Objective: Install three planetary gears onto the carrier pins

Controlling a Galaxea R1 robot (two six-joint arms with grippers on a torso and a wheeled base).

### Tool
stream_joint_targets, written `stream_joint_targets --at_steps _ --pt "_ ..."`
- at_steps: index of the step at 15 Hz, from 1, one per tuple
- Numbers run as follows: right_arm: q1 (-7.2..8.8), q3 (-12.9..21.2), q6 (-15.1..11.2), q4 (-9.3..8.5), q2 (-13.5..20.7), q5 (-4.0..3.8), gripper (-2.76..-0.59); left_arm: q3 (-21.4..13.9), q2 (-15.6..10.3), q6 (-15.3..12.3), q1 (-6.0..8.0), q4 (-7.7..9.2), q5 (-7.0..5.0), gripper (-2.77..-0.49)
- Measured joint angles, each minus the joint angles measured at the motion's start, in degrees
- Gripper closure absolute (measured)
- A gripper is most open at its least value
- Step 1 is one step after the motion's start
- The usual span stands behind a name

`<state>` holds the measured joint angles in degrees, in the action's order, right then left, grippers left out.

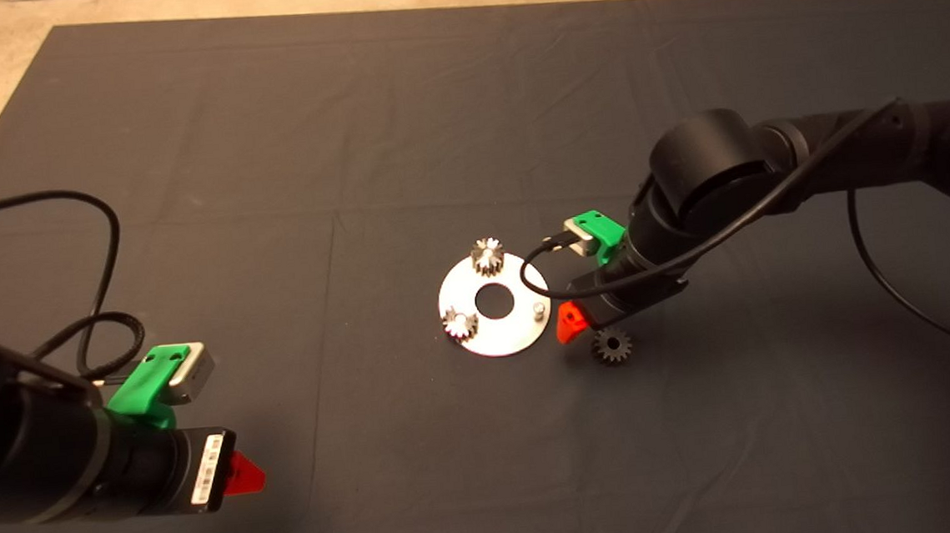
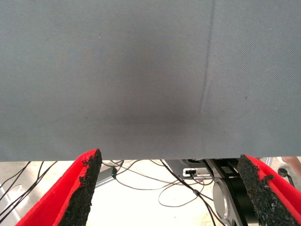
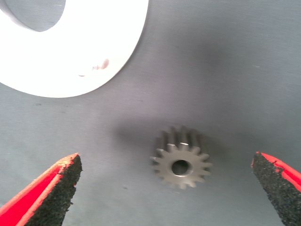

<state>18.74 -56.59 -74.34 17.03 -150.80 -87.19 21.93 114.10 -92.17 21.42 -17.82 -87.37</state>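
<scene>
1. Beside the silver disc (image 1: 494, 304), the right gripper (image 3: 167, 188) hovers low over the dark mat (image 1: 349, 141), jaws spread wide around a loose planetary gear (image 3: 181, 165) without touching it.
2. Two gears (image 1: 488, 255) (image 1: 461, 324) sit on carrier pins; a third pin (image 1: 538, 306) stands bare.
3. Parked at the surface's near left edge, the left gripper (image 2: 169, 188) has its jaws wide open, holding nothing.
</scene>
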Motion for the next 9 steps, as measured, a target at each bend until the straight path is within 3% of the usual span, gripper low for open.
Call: stream_joint_targets --at_steps 2,6,9 --pt "0.12 0.5 0.0 0.0 0.0 -0.68 -2.68 -0.1 0.0 0.0 -0.02 0.0 0.09 -2.04" --pt "1.55 2.0 0.0 -0.04 -0.5 -0.43 -2.61 -0.1 -0.5 -0.1 -0.98 0.02 -0.02 -2.04" --pt "1.38 4.0 0.0 -0.05 -0.5 -0.63 -2.53 -0.1 -0.5 -0.1 -1.74 0.02 0.0 -2.04"
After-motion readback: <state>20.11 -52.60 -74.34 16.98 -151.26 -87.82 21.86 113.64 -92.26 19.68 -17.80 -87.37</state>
